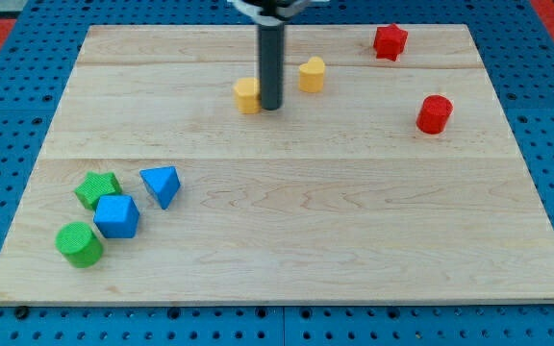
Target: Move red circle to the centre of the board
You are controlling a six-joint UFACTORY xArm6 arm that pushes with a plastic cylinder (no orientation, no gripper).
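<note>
Standing beside a yellow block (247,95), my tip (270,106) is sitting well left of the red circle (434,113); no hand exists to judge.

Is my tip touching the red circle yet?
Apart. The camera view shows my tip beside a yellow block, with bare board between it and the red circle.

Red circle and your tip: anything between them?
In the camera view, only bare board lies between my tip and the red circle; the yellow heart sits above that line.

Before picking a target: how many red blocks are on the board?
2: a red star-like block at the view's top right, and the red circle below it. None looks hidden.
</note>
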